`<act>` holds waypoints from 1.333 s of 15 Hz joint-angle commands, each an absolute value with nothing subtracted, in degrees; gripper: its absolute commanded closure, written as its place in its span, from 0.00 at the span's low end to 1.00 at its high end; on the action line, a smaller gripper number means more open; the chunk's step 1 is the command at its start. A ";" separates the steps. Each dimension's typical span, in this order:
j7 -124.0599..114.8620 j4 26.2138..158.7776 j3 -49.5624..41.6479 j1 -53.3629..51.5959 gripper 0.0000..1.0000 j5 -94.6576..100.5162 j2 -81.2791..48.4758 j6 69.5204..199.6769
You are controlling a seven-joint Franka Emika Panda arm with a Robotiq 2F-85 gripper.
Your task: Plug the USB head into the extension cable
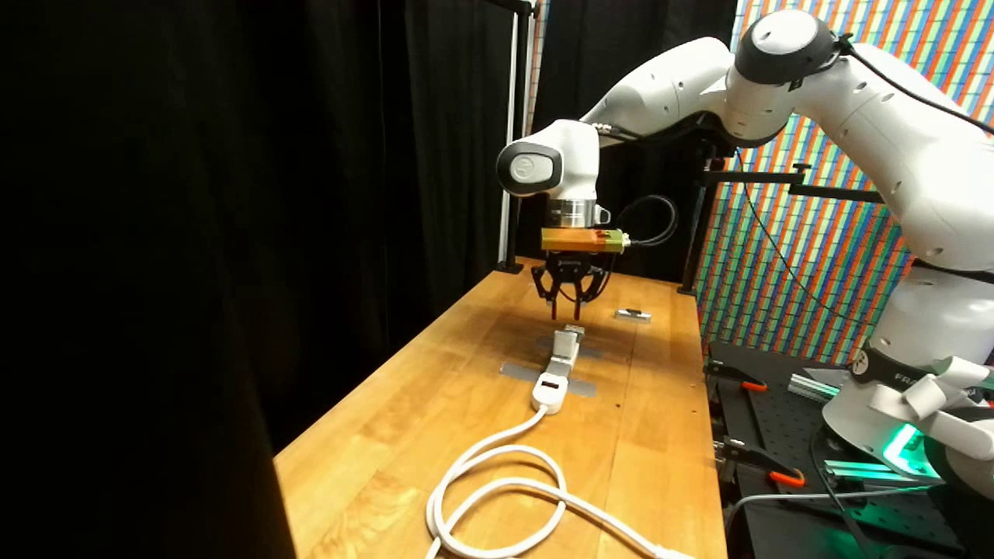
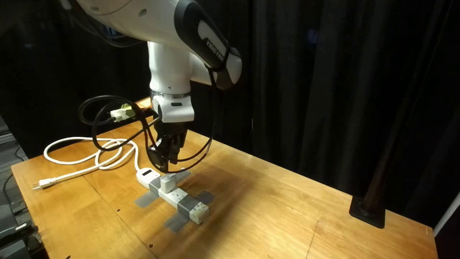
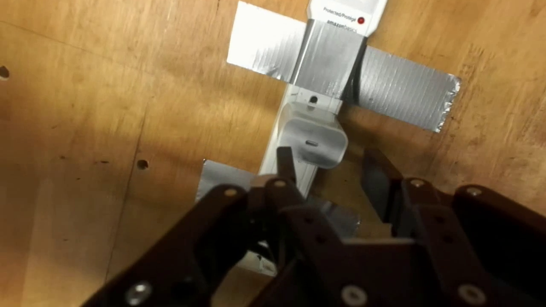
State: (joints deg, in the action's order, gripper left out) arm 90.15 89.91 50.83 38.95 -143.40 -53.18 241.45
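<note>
The USB head is a small white block that stands upright on the socket strip in both exterior views [image 1: 565, 344] [image 2: 168, 182]. In the wrist view the USB head [image 3: 313, 143] shows a slot in its top face. Its prongs are hidden, so I cannot tell how deep it sits. The extension cable is a white strip [image 2: 173, 194] taped to the table, and it also shows in the wrist view [image 3: 305, 174]. Its white cord [image 1: 509, 482] lies in loops. My gripper [image 1: 565, 317] is open and empty above the strip, with its fingertips [image 3: 327, 151] apart and not touching the USB head.
Grey tape [image 3: 266, 40] crosses the strip at two places. A small metal piece [image 1: 633, 315] lies on the wooden table [image 1: 435, 388]. A black stand base [image 2: 367, 212] is near a table edge. A black cable [image 2: 97, 136] hangs in loops from the wrist.
</note>
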 commanded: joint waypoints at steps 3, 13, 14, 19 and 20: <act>92.72 88.55 42.07 32.55 0.95 -144.95 -51.43 240.83; 92.53 90.12 43.11 33.85 0.94 -144.22 -49.99 238.14; 92.48 90.23 43.20 33.74 0.94 -144.23 -49.61 237.90; 92.81 90.54 45.89 35.00 0.95 -144.22 -50.22 237.85; 92.83 90.75 46.56 35.36 0.95 -144.21 -50.52 237.83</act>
State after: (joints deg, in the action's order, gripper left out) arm 91.51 89.64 44.42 33.57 -143.57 -51.06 237.96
